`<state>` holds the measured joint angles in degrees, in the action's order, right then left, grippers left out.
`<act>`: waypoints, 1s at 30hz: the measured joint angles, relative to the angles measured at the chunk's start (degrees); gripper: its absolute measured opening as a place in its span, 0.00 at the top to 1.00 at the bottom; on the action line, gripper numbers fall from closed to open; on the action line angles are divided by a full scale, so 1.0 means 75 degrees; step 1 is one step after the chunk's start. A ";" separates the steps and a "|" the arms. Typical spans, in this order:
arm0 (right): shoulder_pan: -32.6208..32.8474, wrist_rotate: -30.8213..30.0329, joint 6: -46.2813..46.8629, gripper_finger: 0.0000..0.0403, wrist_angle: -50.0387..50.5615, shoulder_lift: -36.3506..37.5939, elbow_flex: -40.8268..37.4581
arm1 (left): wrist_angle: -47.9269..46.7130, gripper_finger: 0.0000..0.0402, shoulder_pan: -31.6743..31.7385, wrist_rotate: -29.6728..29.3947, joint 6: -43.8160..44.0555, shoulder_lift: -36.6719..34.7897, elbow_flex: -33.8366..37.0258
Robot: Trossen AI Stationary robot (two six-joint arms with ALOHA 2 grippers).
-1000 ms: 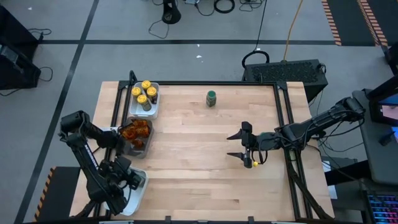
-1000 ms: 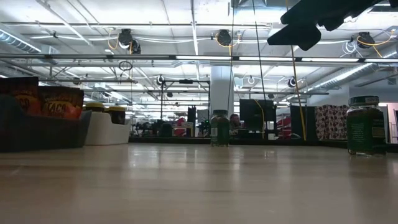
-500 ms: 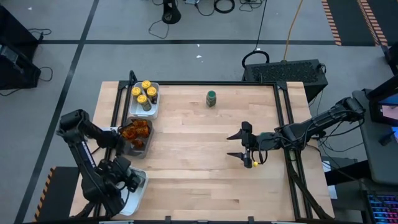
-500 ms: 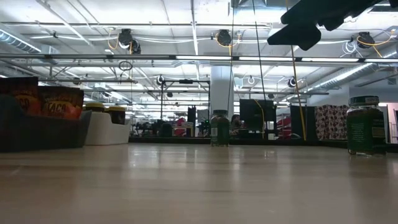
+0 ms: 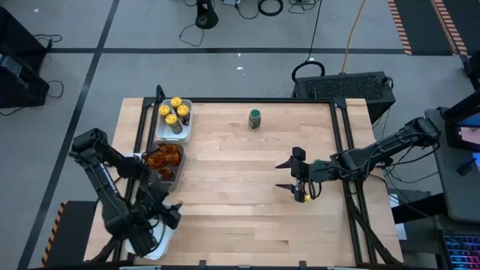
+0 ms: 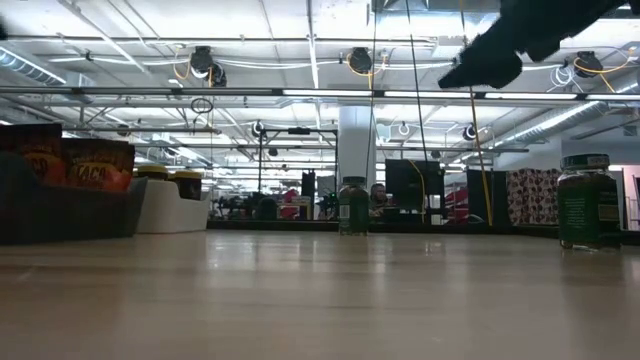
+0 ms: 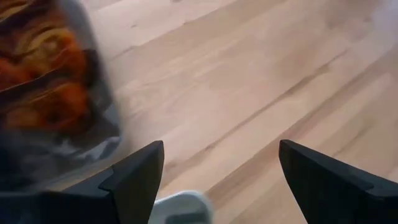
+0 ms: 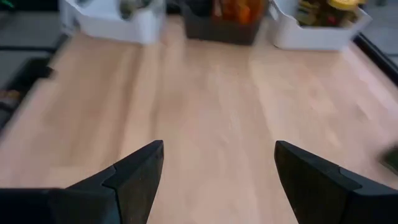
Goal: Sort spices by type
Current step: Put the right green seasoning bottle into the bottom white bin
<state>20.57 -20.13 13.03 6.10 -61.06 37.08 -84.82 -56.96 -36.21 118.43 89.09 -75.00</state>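
The step in hand, as judged from the layout, is collecting the last loose green-lid jars.

Landmark: the dark grey tray, at the desk's left edge.

- Left pincer: released, nothing between the fingers, hanging just in front of the dark grey tray and over the near white tray.
- Right pincer: released and empty, well to the right of the dark grey tray, above bare wood.

Where the spices are:
- Yellow-lid jars: in the far white tray, directly behind the dark grey tray.
- Orange-brown packets: inside the dark grey tray.
- One green-lid jar: upright on open desk, behind and to the right of the dark grey tray.
- A second green-lid jar: seen in the low view, at the right edge; the high view shows its lid partly hidden under the right arm.

Advice for the step: the right pincer is probably best placed for the loose jars. It should come down with jaws straddling the body below the lid, close squarely, and lift straight up to avoid tipping.

Counts:
- Yellow-lid jars: four.
- Green-lid jars on the desk: two.
- Packets: overlapping, count uncertain.
- Near white tray: contents hidden by the left arm.
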 joint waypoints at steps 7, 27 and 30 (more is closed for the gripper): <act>-0.0717 -0.0484 0.0685 0.28 0.1122 0.0127 0.0003 | 0.2382 0.22 0.1418 -0.1194 -0.3452 -0.0002 0.0000; -0.1884 -0.0063 0.4303 0.28 0.7878 0.0472 0.1081 | 1.0009 0.24 0.4610 0.0619 -1.2694 0.0698 0.0003; -0.1884 -0.0060 0.4631 0.28 0.8356 0.0469 0.1081 | 1.0016 0.24 0.4732 0.0845 -1.2666 0.0954 0.0006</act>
<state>6.44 -20.58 47.77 68.77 -57.54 45.19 -9.70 -21.47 -29.87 23.43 96.25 -74.96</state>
